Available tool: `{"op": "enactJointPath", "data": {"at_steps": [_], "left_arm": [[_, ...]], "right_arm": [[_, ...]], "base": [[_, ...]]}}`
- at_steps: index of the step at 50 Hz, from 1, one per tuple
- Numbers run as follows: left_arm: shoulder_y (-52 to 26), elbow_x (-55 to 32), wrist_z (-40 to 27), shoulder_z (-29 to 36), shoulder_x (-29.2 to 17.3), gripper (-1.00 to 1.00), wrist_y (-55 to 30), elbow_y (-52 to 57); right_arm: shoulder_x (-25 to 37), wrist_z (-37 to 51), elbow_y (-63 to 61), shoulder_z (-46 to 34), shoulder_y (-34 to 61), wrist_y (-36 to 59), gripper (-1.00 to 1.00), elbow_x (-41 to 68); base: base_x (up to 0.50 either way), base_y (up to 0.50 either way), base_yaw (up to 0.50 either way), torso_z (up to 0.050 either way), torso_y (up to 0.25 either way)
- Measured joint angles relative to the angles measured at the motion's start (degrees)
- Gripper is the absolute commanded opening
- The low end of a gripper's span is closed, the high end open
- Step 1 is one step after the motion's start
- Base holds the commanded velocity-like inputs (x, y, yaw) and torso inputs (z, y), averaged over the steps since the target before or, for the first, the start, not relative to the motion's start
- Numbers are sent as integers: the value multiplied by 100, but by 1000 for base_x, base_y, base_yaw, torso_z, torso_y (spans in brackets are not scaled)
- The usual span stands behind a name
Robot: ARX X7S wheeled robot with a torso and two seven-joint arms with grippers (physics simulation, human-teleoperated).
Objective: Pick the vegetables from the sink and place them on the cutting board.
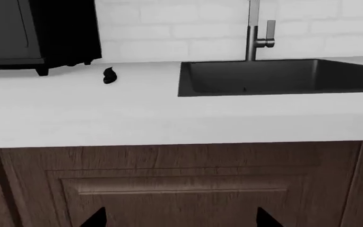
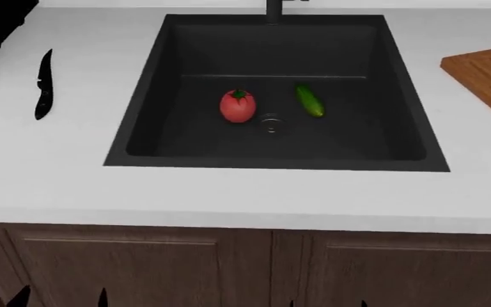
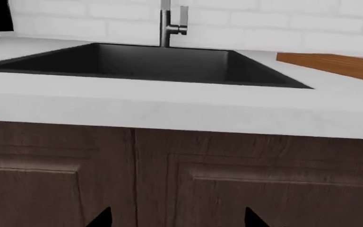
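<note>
Item 1: round red tomato with green stem star, on the floor of the deep matte black sink, just beside the round metal drain. You will likely find it smooth, prone to roll and easily bruised; take it across its widest girth, lightly.

Item 2: slim dark green cucumber, apart from the tomato across the drain. Probably firm and slick; grip it mid-length, across the narrow side.

Destination: brown wooden cutting board, on the counter right of the sink.

Left gripper and right gripper: both low before the cabinet, tips spread wide, holding nothing.
</note>
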Motion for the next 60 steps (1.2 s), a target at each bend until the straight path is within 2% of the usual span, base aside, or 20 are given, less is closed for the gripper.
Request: {"op": "enactJointPath", "data": {"at_steps": [6,11,17,23,28,34,41,47,55,60], "left_arm": [[-104,129,-127,133,-67,100,-466,261],[-488,160,-19,338,-159,100,-1374,1017],[-1401,60,85,432,-160,100,-2882,2025],[-2432,-61,143,440,-122,100,-4158,2730],[-3253,-144,164,425,-76,100,-4951,2984],[-4067,-189,146,459,-13,100,-5575,2937],[-4788,-202,135,566,26,100,-5912,2551],[-5339,-126,101,686,52,100,-5773,1521],[-5849,-24,52,784,62,100,-5188,-99],[-6206,34,41,850,115,100,-4605,-1312]], "right_arm": [[120,95,-660,14,-31,580,100,66],[324,91,-1697,-18,371,1801,100,71],[566,-46,-2858,-59,1552,3746,100,192],[743,-202,-3520,-101,2891,5385,100,313],[855,-325,-3696,-179,3912,6332,100,392],[981,-442,-3548,-313,4877,7025,100,442],[1201,-576,-2896,-519,5826,7386,100,433],[1328,-641,-1765,-757,6467,7245,100,340],[1305,-768,354,-1013,6955,6331,100,253],[1163,-892,2233,-1183,7376,5370,100,167]], "base": [[0,0,0,0,0],[0,0,0,0,0],[0,0,0,0,0],[0,0,0,0,0],[0,0,0,0,0],[0,0,0,0,0],[0,0,0,0,0],[0,0,0,0,0],[0,0,0,0,0],[36,0,0,0,0]]}}
